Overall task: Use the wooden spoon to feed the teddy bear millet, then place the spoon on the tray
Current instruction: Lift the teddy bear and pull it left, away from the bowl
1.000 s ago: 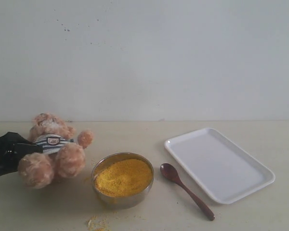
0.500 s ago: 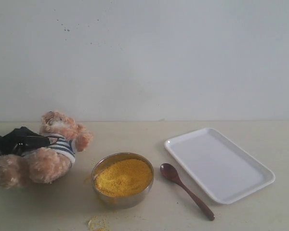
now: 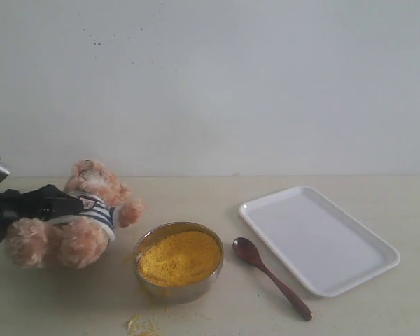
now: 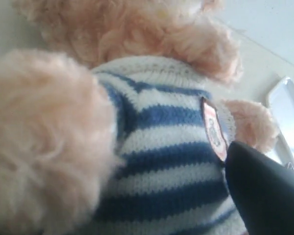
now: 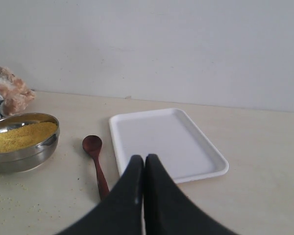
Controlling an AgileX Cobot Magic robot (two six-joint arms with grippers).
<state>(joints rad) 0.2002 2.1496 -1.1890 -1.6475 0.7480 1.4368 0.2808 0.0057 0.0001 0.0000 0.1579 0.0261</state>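
Lying tilted at the left of a pale counter (image 3: 378, 315), the teddy bear (image 3: 91, 210) shows fluffy light-brown fur and a navy-and-white striped shirt, its feet toward the camera; the left gripper (image 3: 64, 204) reaches in from the left edge, one black arm of it crossing the bear's chest; in the left wrist view one of its dark fingers (image 4: 264, 191) touches the shirt right beside the chest badge (image 4: 213, 129), the other is hidden, and I cannot tell whether the bear is grasped or merely bracketed; just right of the bear stands a round steel bowl (image 3: 178, 290) heaped with bright yellow millet (image 3: 178, 257), with a few crumbs (image 3: 141, 325) on the counter in front; the wooden spoon (image 3: 269, 276), dark reddish-brown, lies flat on the counter between the steel bowl and the tray (image 3: 318, 238), touching neither; the white rectangular tray sits at the right; the right gripper (image 5: 143, 161) hovers above the counter near the tray's edge, its black fingers clenched together with nothing between them; a plain pale wall (image 3: 210, 84) fills the background.
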